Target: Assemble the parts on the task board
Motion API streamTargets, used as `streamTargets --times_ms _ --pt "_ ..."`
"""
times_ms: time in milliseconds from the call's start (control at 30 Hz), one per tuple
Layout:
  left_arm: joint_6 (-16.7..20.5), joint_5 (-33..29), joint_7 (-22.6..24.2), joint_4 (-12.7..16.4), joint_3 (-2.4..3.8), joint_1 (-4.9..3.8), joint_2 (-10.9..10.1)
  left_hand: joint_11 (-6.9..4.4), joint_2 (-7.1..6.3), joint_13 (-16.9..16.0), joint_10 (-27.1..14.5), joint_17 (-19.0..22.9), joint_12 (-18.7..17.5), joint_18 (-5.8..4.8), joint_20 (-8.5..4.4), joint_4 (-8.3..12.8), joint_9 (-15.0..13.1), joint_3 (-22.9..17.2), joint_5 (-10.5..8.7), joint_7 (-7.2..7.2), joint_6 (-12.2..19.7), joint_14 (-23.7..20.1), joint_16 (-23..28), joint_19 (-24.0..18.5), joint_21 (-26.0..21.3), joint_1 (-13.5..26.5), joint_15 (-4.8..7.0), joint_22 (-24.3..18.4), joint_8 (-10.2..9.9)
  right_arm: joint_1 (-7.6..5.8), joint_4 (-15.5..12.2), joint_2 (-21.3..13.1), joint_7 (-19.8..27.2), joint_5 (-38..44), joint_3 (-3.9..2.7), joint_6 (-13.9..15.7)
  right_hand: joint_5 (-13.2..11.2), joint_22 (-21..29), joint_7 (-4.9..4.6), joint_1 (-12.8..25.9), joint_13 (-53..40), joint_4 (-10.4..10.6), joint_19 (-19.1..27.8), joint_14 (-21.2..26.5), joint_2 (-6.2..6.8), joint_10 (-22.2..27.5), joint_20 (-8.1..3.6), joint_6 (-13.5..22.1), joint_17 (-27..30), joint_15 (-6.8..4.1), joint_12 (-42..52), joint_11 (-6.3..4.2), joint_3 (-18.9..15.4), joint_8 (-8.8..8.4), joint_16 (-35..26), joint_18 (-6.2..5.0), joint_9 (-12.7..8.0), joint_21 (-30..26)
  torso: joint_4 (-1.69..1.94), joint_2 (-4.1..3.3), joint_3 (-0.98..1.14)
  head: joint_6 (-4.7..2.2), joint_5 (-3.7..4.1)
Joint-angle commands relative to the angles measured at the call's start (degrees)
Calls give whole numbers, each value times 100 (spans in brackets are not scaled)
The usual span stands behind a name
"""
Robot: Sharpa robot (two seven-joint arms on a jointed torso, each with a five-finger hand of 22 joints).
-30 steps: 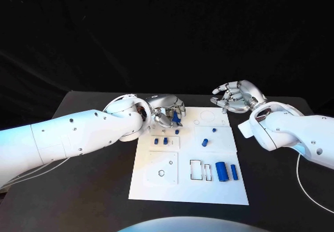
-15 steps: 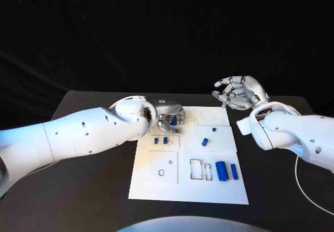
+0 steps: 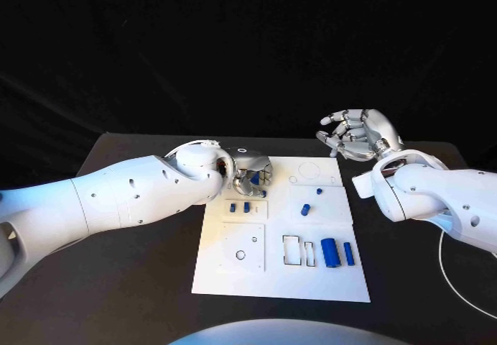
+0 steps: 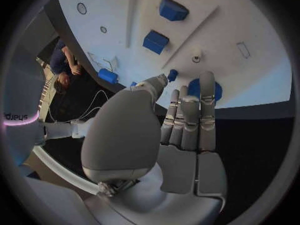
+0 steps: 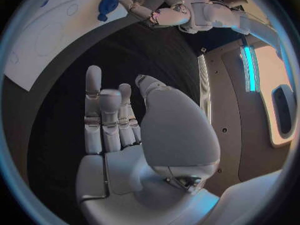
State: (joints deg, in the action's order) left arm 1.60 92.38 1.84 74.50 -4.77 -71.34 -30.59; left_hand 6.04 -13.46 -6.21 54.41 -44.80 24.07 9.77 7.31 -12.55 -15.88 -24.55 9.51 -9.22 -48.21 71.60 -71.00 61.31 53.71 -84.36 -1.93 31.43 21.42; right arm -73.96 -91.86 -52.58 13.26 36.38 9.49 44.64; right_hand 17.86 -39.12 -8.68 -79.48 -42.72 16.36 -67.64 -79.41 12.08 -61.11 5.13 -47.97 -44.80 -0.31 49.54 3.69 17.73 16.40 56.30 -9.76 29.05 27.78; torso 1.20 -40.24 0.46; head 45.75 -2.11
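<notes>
While left hand [image 3: 248, 175] hovers, blue part [image 4: 202, 89] under fingers [image 4: 189, 116], on task board [image 3: 259, 273]

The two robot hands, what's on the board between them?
In the head view, between the left hand and the right hand lies bare white task board bearing only drawn circles, then black table.

The one readable marking is a small dark word, seemingly the maker's name, though its letters are hard to make out, printed on the robot's white body in the left wrist view.
</notes>
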Motion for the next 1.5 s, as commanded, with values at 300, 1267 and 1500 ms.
streamTargets --times_ms 300,1267,1500 --pt "-275 15 47 -92 -4 -2 84 -7 -46 6 96 -368 -9 73 9 25 4 -177 -12 18 -143 246 -317 -121 171 -15 22 127 -20 3 -10 18 151 -78 -1 -95 -21 22 -10 57 18 6 -42 60 -4 35 4 52 45 -2 -36 10 19 43 -63 -67 -4 -49 16 2 -3 32 -8" --pt "-473 -20 36 -301 -22 86 282 -37 45 -4 220 -466 5 61 15 212 -32 -484 -19 44 -369 294 -554 -186 462 -62 41 395 35 3 -9 44 117 -23 -1 -252 -19 183 -17 57 200 -21 -20 208 -22 139 22 56 517 9 -155 18 136 118 -680 -66 13 -269 7 7 0 22 2" --pt "-624 13 -30 -326 -22 94 277 -50 83 -13 270 -467 14 57 4 359 -43 -632 -28 46 -410 289 -606 -222 564 -113 54 482 38 3 -19 44 100 54 -1 -260 -22 213 -10 76 234 -16 -30 204 -28 135 24 14 542 8 -164 15 153 160 -749 -67 27 -306 10 7 -6 26 6"
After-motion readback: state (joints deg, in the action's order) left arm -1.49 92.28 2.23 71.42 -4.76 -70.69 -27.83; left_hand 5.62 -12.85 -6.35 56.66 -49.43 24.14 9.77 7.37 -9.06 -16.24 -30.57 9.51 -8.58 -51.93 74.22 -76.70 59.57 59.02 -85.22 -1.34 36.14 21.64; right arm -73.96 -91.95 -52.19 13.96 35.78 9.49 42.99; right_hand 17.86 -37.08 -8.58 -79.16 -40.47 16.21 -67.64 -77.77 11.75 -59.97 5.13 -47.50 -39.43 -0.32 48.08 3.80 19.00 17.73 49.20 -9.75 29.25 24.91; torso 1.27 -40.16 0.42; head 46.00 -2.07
